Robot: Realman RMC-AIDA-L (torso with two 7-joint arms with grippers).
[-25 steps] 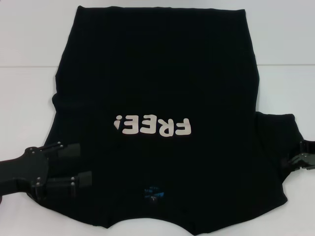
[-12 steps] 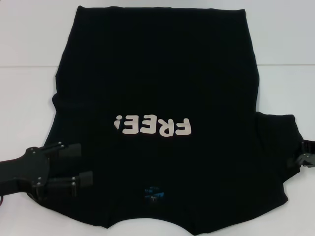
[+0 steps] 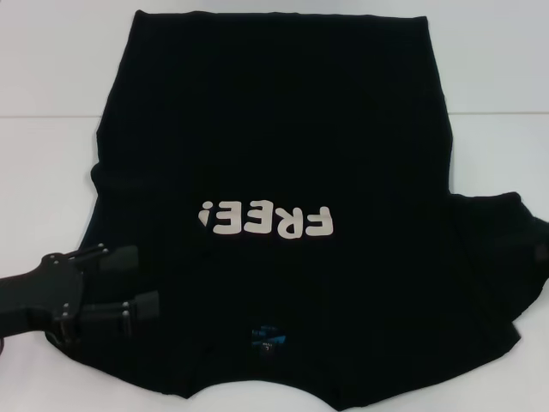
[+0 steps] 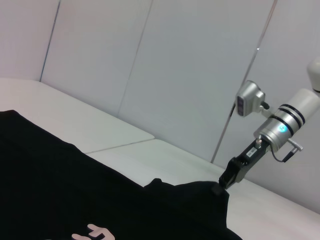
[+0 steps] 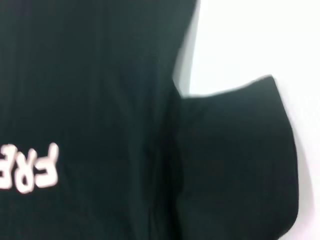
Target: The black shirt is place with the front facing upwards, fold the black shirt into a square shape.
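Black shirt: spread front-up on the white table, cream "FREE!" lettering near centre, blue neck label at the near edge, hem at the far side.

Left gripper: over the shirt's near-left sleeve area, fingers apart, nothing seen between them.

Right gripper: out of the head view; in the left wrist view its tip meets the edge of the right sleeve, which is raised there. Fingers appear closed on the cloth.
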